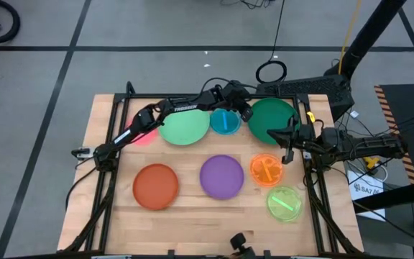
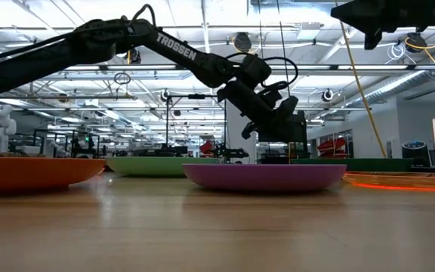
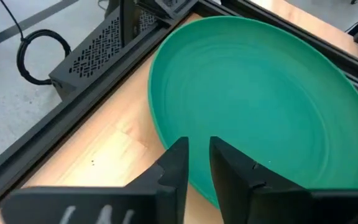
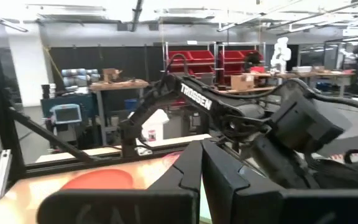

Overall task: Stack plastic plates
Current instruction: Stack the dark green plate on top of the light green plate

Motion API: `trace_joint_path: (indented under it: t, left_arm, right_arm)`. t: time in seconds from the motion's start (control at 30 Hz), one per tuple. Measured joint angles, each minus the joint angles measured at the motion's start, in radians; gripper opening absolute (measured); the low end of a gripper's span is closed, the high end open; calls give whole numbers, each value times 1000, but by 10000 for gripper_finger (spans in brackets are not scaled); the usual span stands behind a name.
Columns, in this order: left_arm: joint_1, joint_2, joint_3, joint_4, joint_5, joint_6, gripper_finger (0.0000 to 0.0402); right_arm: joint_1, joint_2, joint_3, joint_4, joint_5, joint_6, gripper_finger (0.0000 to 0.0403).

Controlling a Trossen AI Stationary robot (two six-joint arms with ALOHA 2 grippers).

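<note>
Nearest the front edge of the pale, wood-grained desk [image 1: 192,216] lies the small lime green plate [image 1: 284,203], a round translucent dish with a bright streak across it. Behind it sit the small orange plate [image 1: 267,170], glossy and see-through, the larger purple plate [image 1: 221,176] and the red-orange plate [image 1: 156,185], both shallow, smooth discs with low raised rims; in the low view the purple plate [image 2: 264,175] shows as a flat bowl with a curved underside. Farther back lie the light green plate [image 1: 185,126], the small blue plate [image 1: 226,121] and the dark green plate [image 1: 273,119], with a pink plate [image 1: 144,136] partly hidden under the left arm. The left pincer [image 1: 246,112] reaches between the blue and dark green plates, its two dark, blocky fingers a narrow gap apart just over the near rim of the dark green plate [image 3: 260,99], whose inside looks satiny with faint concentric rings; nothing sits between them. The right pincer [image 1: 287,153] hangs at the desk's right side, beside the orange plate, its fingers pressed together and empty. A black metal frame [image 1: 192,97] edges the desk. Beyond it are a grey floor with dark lines [image 1: 121,43], a coiled black cable [image 1: 271,71], and a wide workshop with ceiling lights, benches and red bins [image 4: 197,61].
</note>
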Motion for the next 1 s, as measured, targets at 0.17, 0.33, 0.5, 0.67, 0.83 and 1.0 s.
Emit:
trace_joint_path:
  t: [0.17, 0.33, 0.5, 0.67, 0.83, 1.0]
  left_arm:
    - [-13, 10, -1, -63, -4, -6, 133]
    - [-41, 8, -1, -92, -44, 36, 166]
    - [-67, 8, -1, -128, -33, 289, 168]
    - [-117, 3, -1, -217, -23, 674, 168]
    - [-159, 1, -1, -241, -25, 844, 168]
    - [-185, 2, 24, -219, -36, 901, 168]
  right_arm:
    - [-3, 0, 0, -1, 2, -5, 6]
    - [-3, 0, 0, -1, 2, -23, 6]
    - [-3, 0, 0, -2, 2, -23, 6]
    - [-3, 0, 0, -5, 2, -25, 6]
    - [-3, 0, 0, -5, 2, -30, 6]
    - [-3, 0, 0, -5, 2, -30, 6]
